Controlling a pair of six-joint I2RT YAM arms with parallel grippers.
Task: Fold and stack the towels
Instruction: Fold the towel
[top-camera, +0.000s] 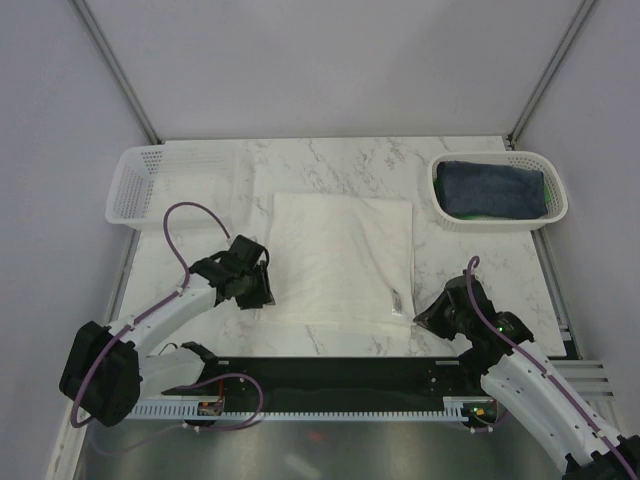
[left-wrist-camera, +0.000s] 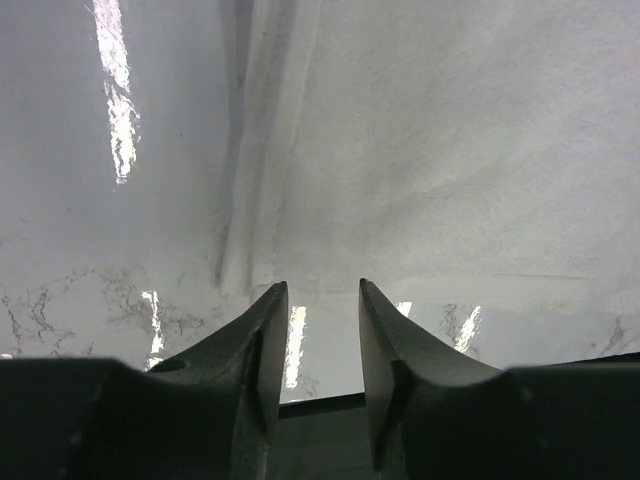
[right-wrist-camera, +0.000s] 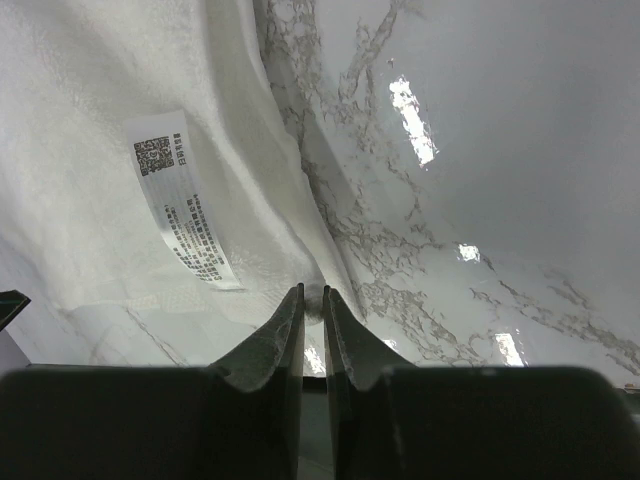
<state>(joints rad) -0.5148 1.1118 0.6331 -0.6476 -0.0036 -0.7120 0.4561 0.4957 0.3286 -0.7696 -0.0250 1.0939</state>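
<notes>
The cream towel lies folded flat mid-bench. Its one tag carries a QR code and print too small to read. Bare marble borders every edge. Two mesh baskets sit at the far corners. The left basket stands apart, and the right basket holds the navy towel over the green towel. The left fingers are spread just short of the towel's hem. The right fingers are nearly together at its corner, and a pinch cannot be told.

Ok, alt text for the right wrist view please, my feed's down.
The right gripper, its jaws barely apart, sits at the edge of the cream-white towel; whether it pinches the cloth is unclear. A printed care label lies on the towel, and the marble table fills the right side.
</notes>
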